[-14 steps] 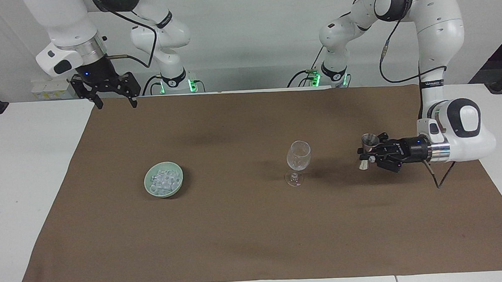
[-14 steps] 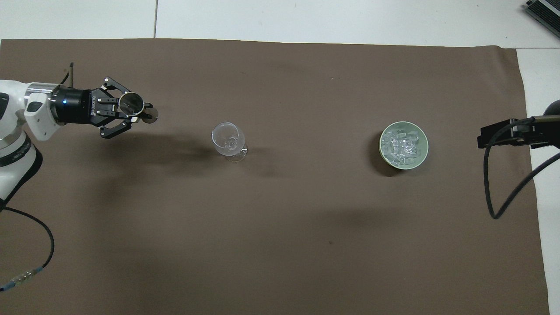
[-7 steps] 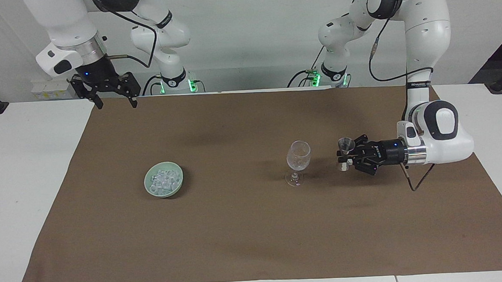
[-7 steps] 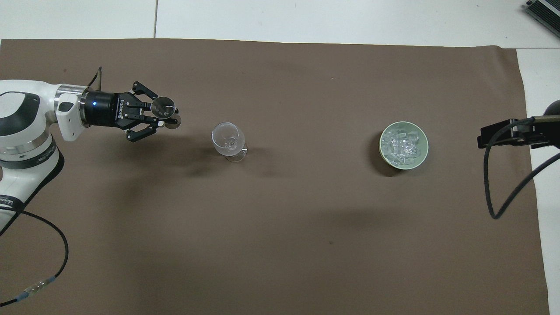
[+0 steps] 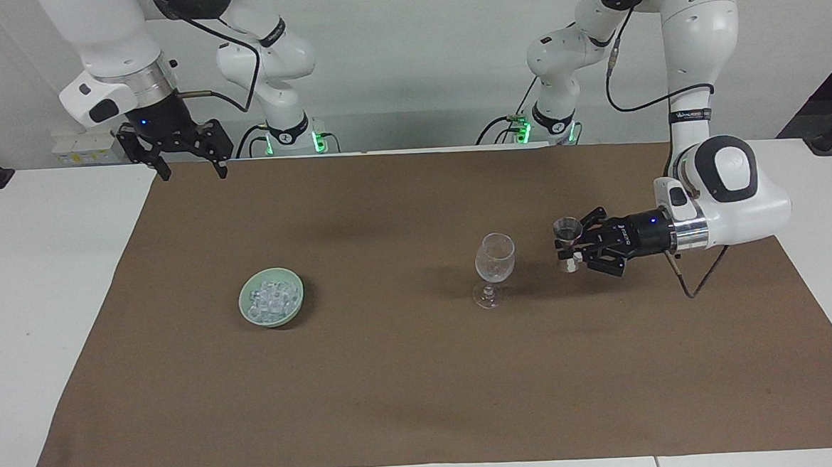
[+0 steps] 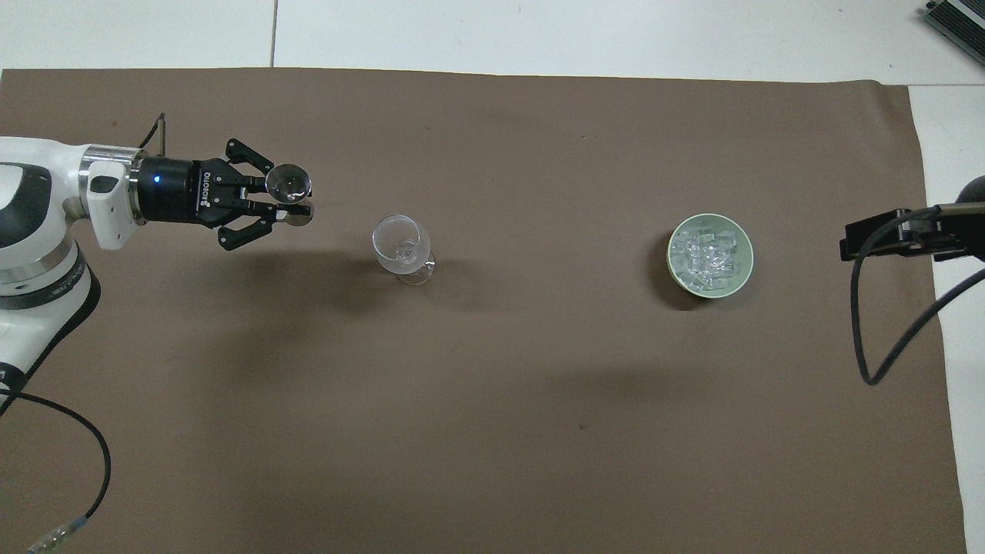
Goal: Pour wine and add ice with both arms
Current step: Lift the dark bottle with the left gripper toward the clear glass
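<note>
Left gripper (image 5: 570, 248) clamped a metal jigger (image 5: 567, 230) beside the wine glass (image 5: 494, 258); right gripper (image 5: 186, 171), waiting, stood open, well apart from the ice (image 5: 271, 296).

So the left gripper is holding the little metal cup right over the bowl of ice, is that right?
Not quite. The left gripper does hold the little metal cup, but it is beside the wine glass, toward the left arm's end of the table. The bowl of ice sits toward the right arm's end. The facing view shows this.
</note>
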{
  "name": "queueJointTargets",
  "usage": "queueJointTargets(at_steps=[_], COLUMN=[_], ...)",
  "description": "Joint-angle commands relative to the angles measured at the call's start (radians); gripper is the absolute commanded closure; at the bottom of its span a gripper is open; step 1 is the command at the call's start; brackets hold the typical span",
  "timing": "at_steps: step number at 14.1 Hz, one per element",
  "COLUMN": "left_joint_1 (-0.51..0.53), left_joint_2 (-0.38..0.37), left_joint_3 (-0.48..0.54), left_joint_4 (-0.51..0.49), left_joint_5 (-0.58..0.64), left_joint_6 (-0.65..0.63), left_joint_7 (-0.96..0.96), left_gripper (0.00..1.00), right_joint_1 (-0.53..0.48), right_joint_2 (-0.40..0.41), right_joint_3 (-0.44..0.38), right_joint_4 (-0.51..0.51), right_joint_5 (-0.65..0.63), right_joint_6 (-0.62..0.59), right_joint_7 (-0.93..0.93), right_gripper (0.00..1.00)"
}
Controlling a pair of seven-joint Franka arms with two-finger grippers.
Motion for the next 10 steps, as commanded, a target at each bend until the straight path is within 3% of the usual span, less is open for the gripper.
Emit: queueJointTargets(at_steps=[1,4,10], left_joint_1=[-0.038,-0.05,-0.056], left_joint_2=[-0.068,-0.069,-0.068], left_joint_3=[0.02,0.017,0.02], left_joint_4=[-0.05,-0.042,-0.039], left_joint_5=[0.027,0.096,0.109], left_joint_6=[0.057,0.064,0.06], left_joint_7=[-0.015,-0.096,-0.119], left_gripper=[1.0,1.0,1.0], right_joint_1=[-0.013,-0.013,-0.013], right_joint_2=[0.005,0.005,0.005], right_joint_3=[0.006,0.006,0.006], right_joint_4=[0.01,0.01,0.01], right_joint_5=[0.017,0.017,0.017], right_joint_6=[-0.009,-0.009,-0.009], right_joint_7=[0.013,0.013,0.013], right_gripper=[0.0,0.0,0.0])
